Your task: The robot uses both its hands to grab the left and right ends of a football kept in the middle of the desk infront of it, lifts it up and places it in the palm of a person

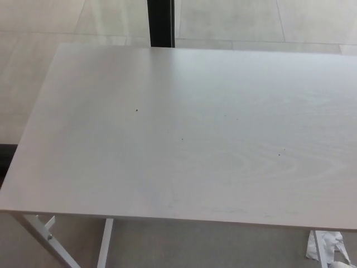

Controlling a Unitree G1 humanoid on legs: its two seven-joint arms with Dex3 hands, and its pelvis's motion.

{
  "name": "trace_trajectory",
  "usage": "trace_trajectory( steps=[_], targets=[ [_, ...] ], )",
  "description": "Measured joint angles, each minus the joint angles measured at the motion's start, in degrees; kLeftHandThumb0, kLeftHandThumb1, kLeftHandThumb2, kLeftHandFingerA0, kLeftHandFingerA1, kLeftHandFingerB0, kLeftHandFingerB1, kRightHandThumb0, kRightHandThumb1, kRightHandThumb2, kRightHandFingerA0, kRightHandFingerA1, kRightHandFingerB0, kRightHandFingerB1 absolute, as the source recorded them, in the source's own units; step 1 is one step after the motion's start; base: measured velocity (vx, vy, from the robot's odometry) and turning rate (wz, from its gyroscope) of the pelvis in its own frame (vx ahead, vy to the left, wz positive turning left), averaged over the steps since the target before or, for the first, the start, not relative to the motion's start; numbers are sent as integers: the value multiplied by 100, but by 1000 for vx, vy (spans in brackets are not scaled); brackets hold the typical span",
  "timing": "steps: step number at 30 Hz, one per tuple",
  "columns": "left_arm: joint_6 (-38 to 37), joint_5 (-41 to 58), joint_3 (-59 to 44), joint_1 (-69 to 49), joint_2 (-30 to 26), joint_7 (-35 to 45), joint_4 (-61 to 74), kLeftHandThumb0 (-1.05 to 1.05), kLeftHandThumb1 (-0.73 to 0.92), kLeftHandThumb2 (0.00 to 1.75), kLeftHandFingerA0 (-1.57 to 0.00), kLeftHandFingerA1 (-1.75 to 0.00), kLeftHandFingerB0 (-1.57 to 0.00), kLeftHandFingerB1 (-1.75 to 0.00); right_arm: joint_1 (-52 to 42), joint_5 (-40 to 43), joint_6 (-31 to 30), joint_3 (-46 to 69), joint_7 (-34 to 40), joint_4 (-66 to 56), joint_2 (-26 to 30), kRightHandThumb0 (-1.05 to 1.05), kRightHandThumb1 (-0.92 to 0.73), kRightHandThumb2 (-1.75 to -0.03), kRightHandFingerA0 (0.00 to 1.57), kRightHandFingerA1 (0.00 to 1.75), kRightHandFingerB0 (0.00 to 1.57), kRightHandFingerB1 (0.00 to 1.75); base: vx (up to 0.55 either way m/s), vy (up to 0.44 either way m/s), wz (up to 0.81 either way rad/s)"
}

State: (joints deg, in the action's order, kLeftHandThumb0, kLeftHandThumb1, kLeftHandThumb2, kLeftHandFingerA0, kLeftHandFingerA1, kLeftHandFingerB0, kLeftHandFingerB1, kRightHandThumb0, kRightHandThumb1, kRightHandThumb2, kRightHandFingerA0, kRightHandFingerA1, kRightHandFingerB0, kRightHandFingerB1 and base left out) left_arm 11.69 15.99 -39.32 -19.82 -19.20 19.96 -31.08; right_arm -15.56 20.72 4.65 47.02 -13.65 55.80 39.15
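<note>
The fingers cannot be judged, since neither the left hand nor the right hand shows in the head view, so whether they are spread or closed cannot be told. The football does not show in this view either, and where it is cannot be told from here.

The desk [111, 167] fills most of the view. It has a pale, whitish top with a faint wood grain that swirls into a loose oval [262, 162] toward the right side. A few tiny dark specks lie on the surface: one [136, 110] left of the middle, one [182, 139] near the middle, and one [279, 154] further right.

Below the near edge a white leg [104, 243] goes straight down, with a slanted white brace [47, 237] just to its left. Under the right end of the near edge lies a crumpled white scrap [326, 245] on the grey floor [206, 245].

Beyond the far edge the ground is laid in large pale tiles [234, 19]. A dark upright post [161, 22] stands there, meeting the desk's far edge left of its middle. At the left border of the view a dark strip [6, 153] sits low beside the desk.
</note>
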Motion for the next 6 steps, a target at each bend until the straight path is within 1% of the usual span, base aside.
trace_trajectory(
  steps=[1,2,3,4,5,6],
  targets=[
    [1,19,5,2,-10,2,27,-82,59,93,-40,-63,-21,-45,-15,-3,32,-38,-49,3,0,-94,-67,-85,8,42,0,7,0,0,0],
    [1,40,8,11,-32,2,50,-82,59,93,-40,-63,-21,-45,-27,-4,68,-79,-103,4,0,-94,-67,-85,8,42,0,7,0,0,0],
    [1,53,9,23,-52,1,60,-81,59,94,-45,-64,-24,-46,-33,-3,87,-110,-143,3,0,-95,-70,-108,11,34,0,10,0,0,0],
    [1,57,12,36,-62,0,62,-81,59,94,-45,-64,-24,-46,-34,-3,95,-125,-161,2,0,-95,-70,-108,11,34,0,10,0,0,0],
    [1,71,24,93,-107,-1,62,-87,61,95,-45,-63,-22,-45,-35,-2,108,-167,-238,2,0,-91,-64,-104,6,37,0,12,0,0,0],
    [1,75,28,102,-121,-1,62,-87,61,95,-45,-63,-22,-45,-35,0,108,-174,-261,2,0,-91,-64,-104,6,37,0,12,0,0,0]
  ],
)
